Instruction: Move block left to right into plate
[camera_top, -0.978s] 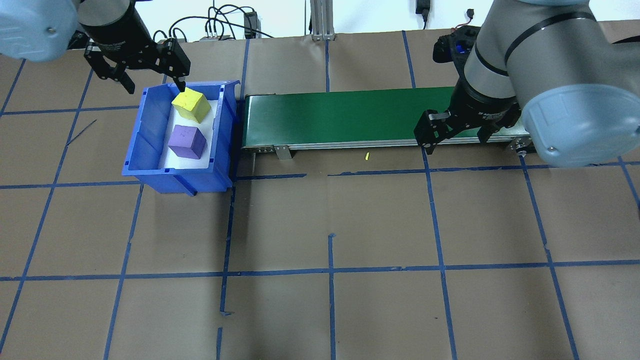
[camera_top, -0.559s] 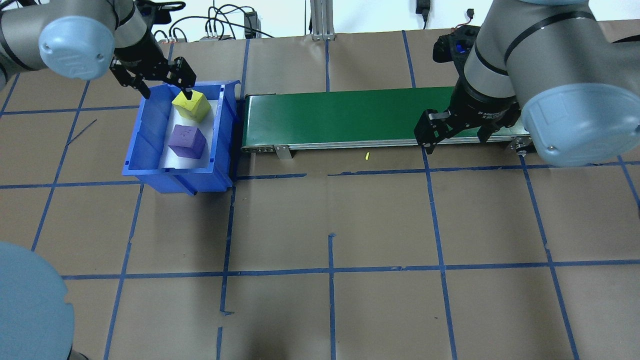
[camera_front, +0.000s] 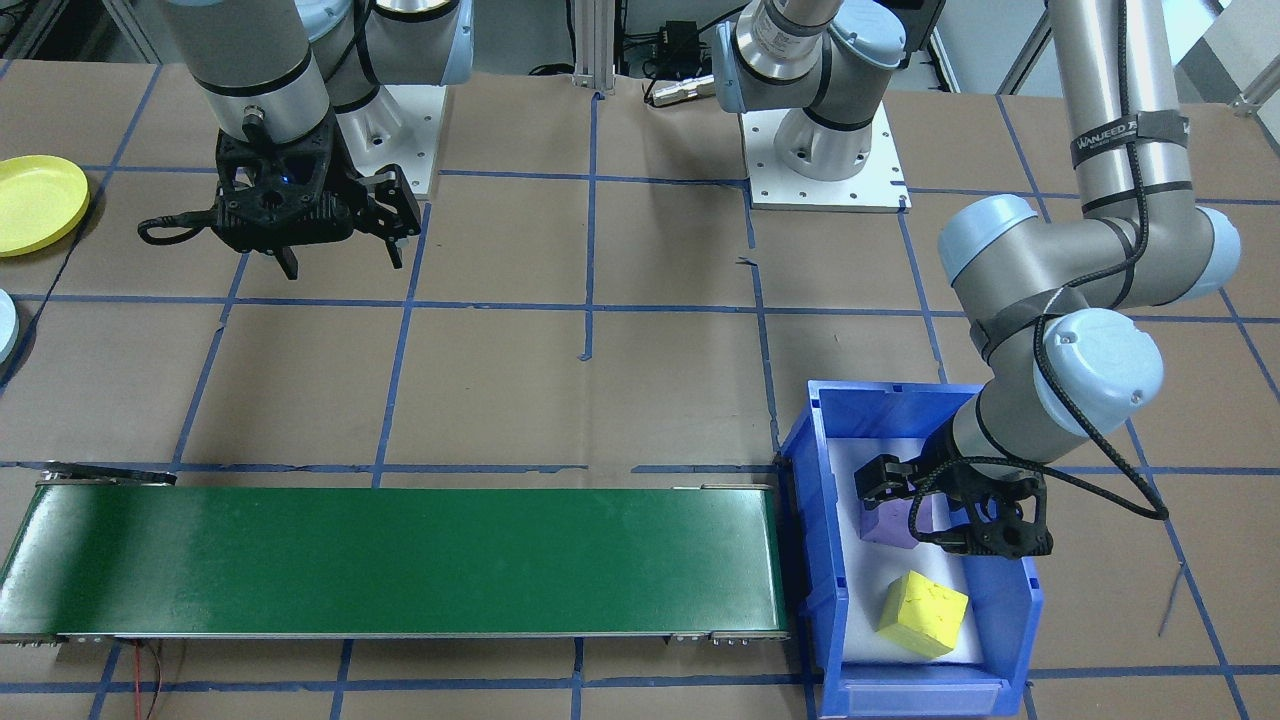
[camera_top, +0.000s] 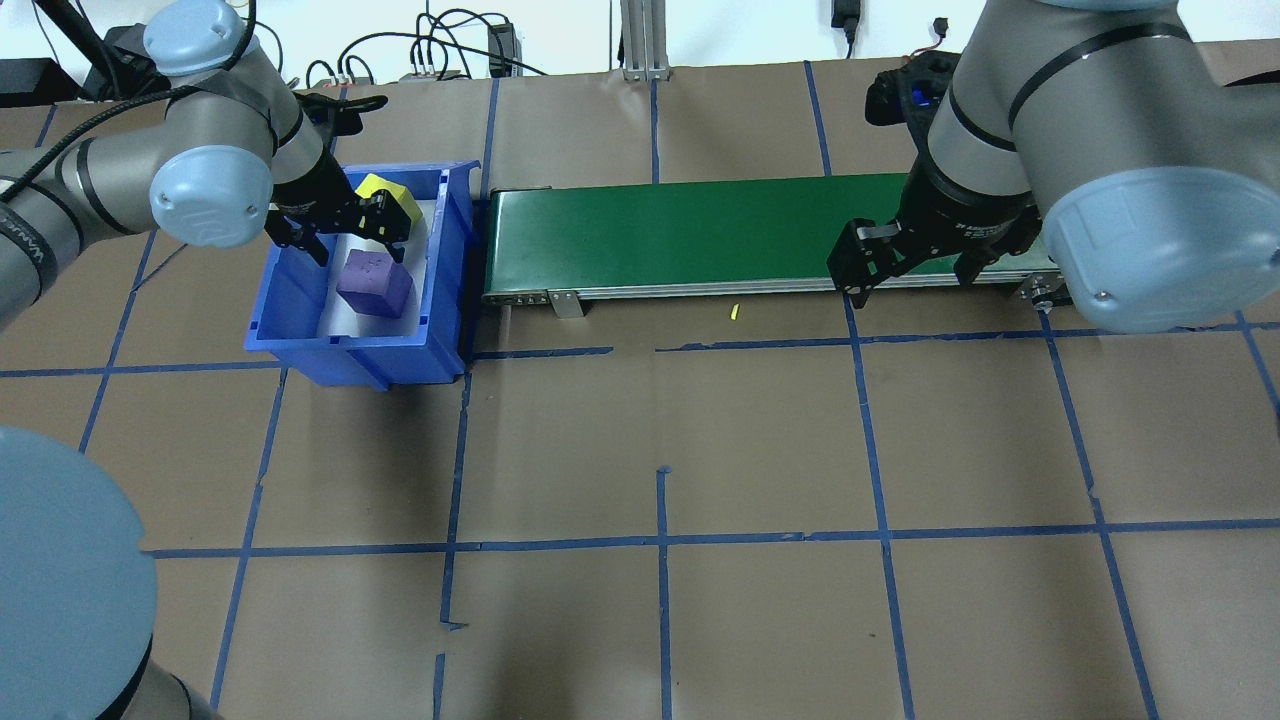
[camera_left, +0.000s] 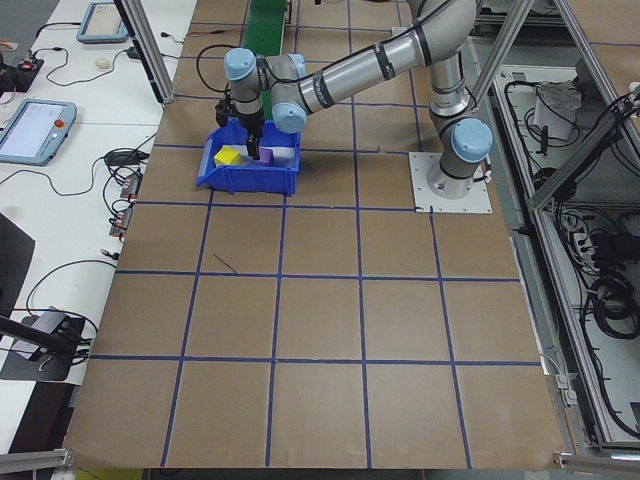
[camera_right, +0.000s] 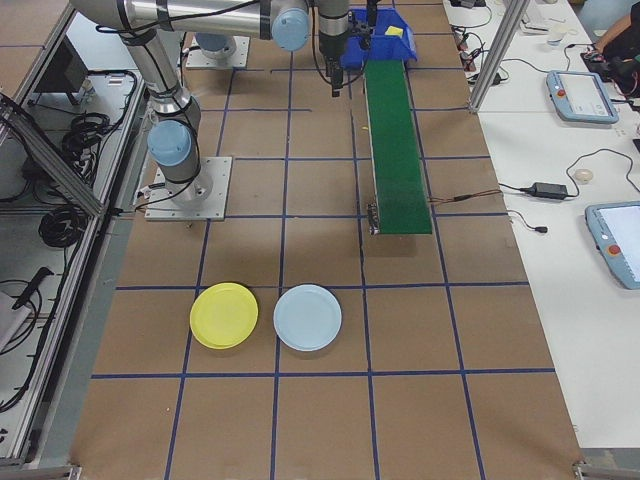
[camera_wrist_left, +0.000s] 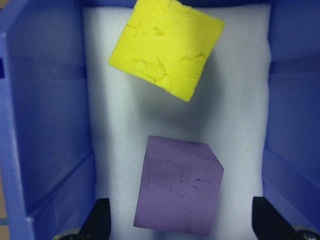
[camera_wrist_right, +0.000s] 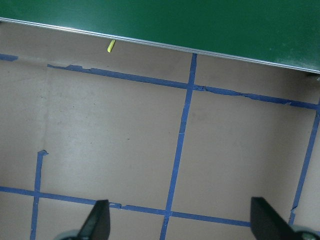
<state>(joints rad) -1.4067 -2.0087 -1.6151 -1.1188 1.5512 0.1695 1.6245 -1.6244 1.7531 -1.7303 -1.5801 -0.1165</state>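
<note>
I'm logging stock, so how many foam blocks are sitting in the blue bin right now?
2: the yellow block at the blue bin's far end, the purple block nearer the robot, under the left gripper. None looks hidden.

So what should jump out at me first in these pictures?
Probably the blue bin on the brown table, holding a yellow block and a purple block, with the left claw open just above the purple one. Beside the bin runs a long green conveyor belt, the right claw open near its far end.
</note>
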